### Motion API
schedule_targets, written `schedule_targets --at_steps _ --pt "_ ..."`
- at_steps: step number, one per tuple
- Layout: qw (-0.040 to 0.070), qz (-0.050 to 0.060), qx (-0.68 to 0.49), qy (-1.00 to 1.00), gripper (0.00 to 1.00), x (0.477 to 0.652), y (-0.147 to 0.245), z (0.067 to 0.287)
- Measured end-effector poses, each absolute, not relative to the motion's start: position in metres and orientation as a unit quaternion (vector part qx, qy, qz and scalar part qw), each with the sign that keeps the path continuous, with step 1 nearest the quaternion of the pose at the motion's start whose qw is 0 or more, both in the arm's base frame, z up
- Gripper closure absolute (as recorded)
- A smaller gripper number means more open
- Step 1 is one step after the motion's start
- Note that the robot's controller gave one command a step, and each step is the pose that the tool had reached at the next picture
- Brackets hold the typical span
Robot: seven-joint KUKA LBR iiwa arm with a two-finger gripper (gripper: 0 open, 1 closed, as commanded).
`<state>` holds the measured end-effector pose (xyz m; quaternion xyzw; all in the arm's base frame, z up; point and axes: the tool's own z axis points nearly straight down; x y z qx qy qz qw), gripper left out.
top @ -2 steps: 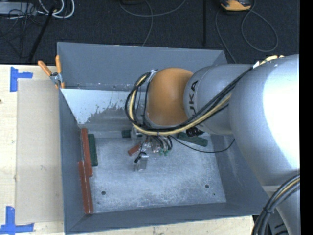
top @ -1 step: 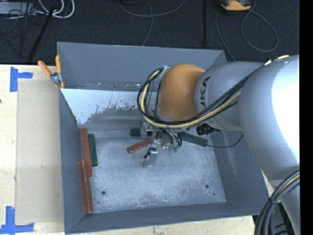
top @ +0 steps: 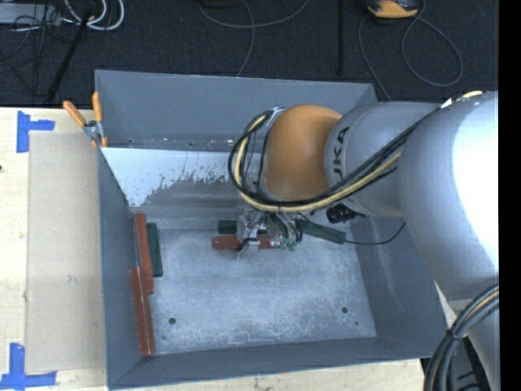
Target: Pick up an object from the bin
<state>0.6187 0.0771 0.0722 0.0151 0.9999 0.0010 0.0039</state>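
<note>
Currently gripper [top: 262, 236] sits low over bin [top: 244, 332] floor, probably for a grasp; open or closed, cannot tell. Red-brown block [top: 223, 243] lies just beside gripper, view-left, so it is the likely target. Brown sticks [top: 143, 287] lie well apart from gripper.

One camera looks down on the grey metal bin with sloping walls [top: 244, 316] from above, tipped a little off the vertical. The bin's far wall spreads broad and tall toward the top of the frame, while its near wall shows as a narrow band along the bottom. The camera sits near enough that the bin takes up most of the view, with a strip of dark floor strewn with cables [top: 244, 31] beyond the far rim. The bulky silver robot arm [top: 440, 186] enters from the right, closer to the lens than the bin. It looms large, and its rounded orange wrist cover [top: 297, 153] hides part of the far wall.
</note>
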Motion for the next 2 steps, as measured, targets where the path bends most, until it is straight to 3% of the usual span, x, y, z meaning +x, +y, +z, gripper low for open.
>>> schedule_targets --at_steps 1,2 --pt "0.003 0.0 0.009 1.0 1.0 0.578 0.067 0.179" --pt "0.005 0.0 0.005 1.0 1.0 0.572 0.041 0.29"
